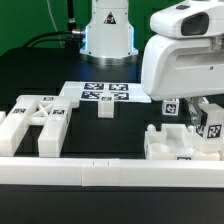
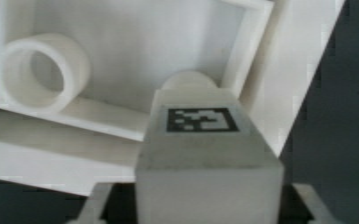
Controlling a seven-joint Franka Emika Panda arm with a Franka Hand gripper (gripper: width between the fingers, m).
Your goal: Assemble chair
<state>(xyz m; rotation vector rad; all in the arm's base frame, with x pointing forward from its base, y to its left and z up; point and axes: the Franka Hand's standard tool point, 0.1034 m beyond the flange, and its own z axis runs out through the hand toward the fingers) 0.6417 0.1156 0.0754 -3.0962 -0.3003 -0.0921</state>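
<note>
Chair (image 1: 172, 148): in separate white tagged pieces, spread over the black table (image 1: 40, 80) behind the long white rail (image 1: 110, 176).
Square post (image 2: 197, 150): in the wrist view, right below the camera, blank end face turned toward the lens, tag on a side face; in the exterior view, hard to tell apart from the tagged blocks under the arm's white hand.
Gripper (image 2: 202, 205): closed on the square post, one finger (image 2: 101, 205) against each side of it; at the exterior view's right (image 1: 195, 112), low over the table.
Low blocky piece (image 1: 160, 150): at the exterior view's right, just under and beside the gripper, raised blocks on its upper side.
Panel with round hole (image 2: 48, 70): in the wrist view, behind the held post, a raised ring around the hole and a framed edge; whether touching the post, cannot tell.
Frame piece (image 1: 35, 128): at the exterior view's left, flat on the table, well apart from the gripper, tags on its bars.
Short post (image 1: 105, 110): near the middle, at the near edge of the marker board (image 1: 100, 92).
</note>
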